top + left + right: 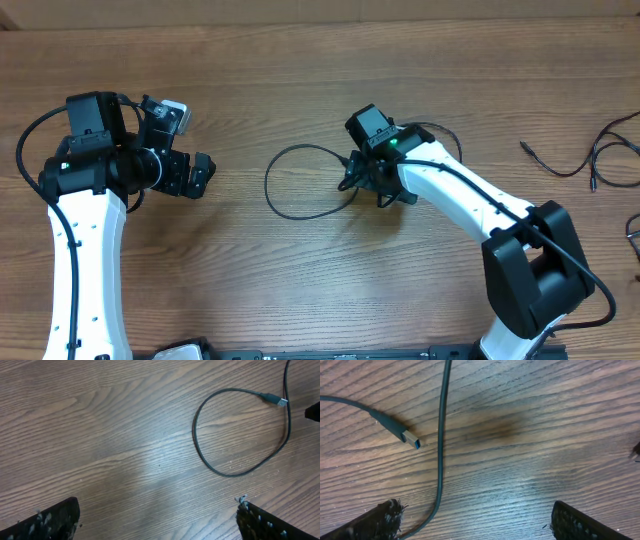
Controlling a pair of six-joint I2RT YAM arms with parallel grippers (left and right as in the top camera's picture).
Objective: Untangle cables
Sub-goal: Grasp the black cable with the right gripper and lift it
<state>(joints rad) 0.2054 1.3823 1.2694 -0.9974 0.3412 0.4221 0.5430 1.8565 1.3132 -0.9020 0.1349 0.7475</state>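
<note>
Wooden counter (300, 290): one looped cable (268, 190) at centre, other cables (560, 170) far right. Both the right tool (372, 183), above the cord near its plug (410, 437), and the left tool (203, 176) gape wide, empty. A grip just behind the plug seems best.

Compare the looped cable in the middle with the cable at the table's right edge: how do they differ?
The looped cable curls into a near-closed ring; the right-edge cable bends loosely without closing. The looped cable runs beneath the open right end effector; the right-edge cable lies far from it. Both are thin black cords on the table.
</note>
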